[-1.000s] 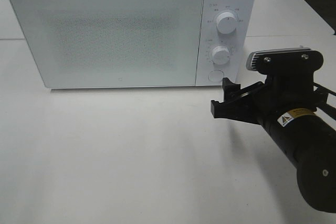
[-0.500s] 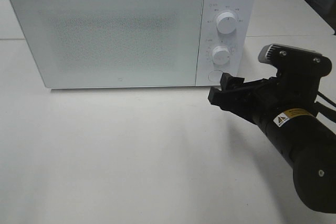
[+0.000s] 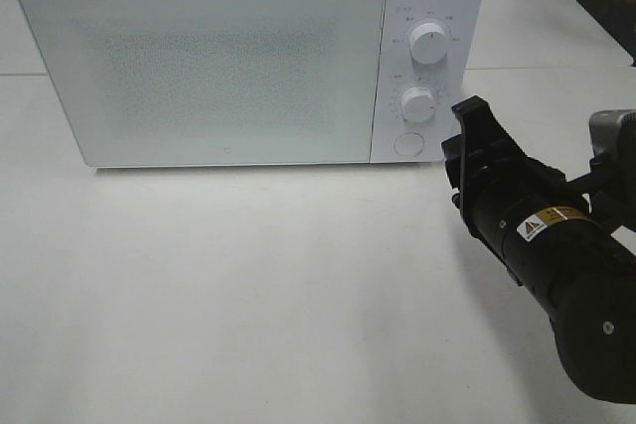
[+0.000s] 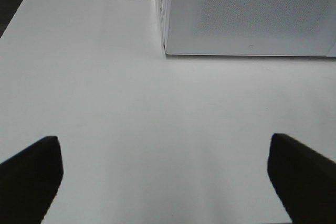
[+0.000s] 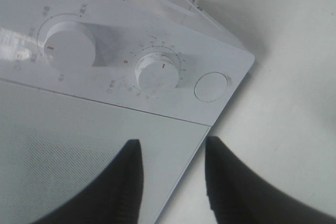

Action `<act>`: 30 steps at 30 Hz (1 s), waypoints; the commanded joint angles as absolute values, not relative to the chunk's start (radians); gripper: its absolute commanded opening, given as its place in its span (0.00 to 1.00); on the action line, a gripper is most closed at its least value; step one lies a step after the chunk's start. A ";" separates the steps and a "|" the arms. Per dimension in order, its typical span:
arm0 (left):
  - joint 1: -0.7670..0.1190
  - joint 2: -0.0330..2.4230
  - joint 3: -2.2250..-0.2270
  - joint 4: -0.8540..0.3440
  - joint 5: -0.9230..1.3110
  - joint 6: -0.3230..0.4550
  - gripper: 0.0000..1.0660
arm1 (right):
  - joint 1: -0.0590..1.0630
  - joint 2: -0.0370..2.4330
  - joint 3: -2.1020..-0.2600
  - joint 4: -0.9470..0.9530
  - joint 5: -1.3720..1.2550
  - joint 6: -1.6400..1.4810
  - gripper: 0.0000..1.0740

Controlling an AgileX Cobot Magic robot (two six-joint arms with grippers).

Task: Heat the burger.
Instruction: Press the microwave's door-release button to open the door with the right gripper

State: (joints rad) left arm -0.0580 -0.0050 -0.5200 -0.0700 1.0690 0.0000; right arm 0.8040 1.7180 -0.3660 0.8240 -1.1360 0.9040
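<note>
**Right fingers at the control strip, burger out of sight**

Cannot find the round burger in any view. Possibly shut inside the white box-shaped microwave oven (image 3: 199,57), but cannot tell through its frosted, closed door (image 3: 214,62).

Black right fingers (image 3: 465,124) turned on edge just beside the oven's right front corner, tips aimed at the control strip. Seen from the right wrist: parted by a narrow gap, gripping nothing, and pointing towards the seam between door and strip. Just ahead of them, the lower white dial (image 5: 156,72) and the flat round white button (image 5: 211,86).

Black left fingers (image 4: 31,177) spread wide and empty over the plain white surface (image 4: 131,103), well apart from the controls.

Right arm clearly the nearer one. Likely needs only a short reach forward to dial or button.
</note>
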 commanded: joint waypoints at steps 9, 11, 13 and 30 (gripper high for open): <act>-0.055 -0.020 -0.516 -0.071 1.067 0.000 0.92 | 0.806 1.726 -0.374 0.823 -1.073 1.292 0.00; -0.055 -0.020 -0.516 -0.071 1.067 0.000 0.92 | 0.806 1.726 -0.374 0.823 -1.073 1.295 0.00; -0.055 -0.020 -0.516 -0.071 1.067 0.000 0.92 | 0.806 1.726 -0.374 0.831 -1.073 1.295 0.00; -0.055 -0.011 -0.516 -0.071 1.067 0.000 0.92 | 0.765 1.886 -0.488 0.805 -1.038 1.362 0.00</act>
